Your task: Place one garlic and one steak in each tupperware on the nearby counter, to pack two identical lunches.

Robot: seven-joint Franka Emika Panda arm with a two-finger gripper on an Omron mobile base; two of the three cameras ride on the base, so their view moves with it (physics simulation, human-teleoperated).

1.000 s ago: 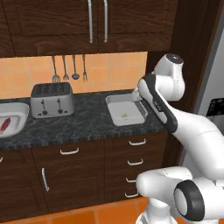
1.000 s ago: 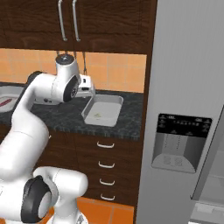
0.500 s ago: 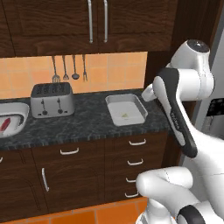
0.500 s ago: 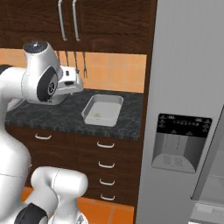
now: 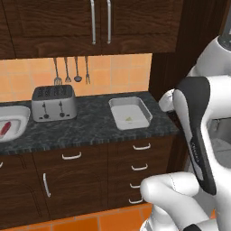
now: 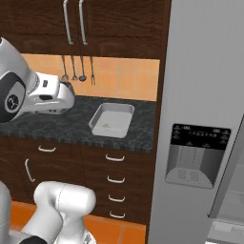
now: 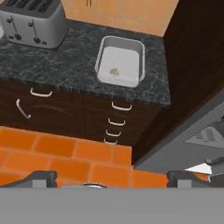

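Gripper (image 7: 107, 177) spread wide, holding nothing, high over floor; garlic (image 7: 114, 71) in rectangular tupperware (image 7: 139, 65); no readable writing.

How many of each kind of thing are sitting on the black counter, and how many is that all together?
Tupperware: 2, the rectangular tray and the rounded bowl at the left edge
Garlic: 1, a small pale bulb in the tray
Steak: 1, a red piece in the bowl
Toaster: 1
Total: 5
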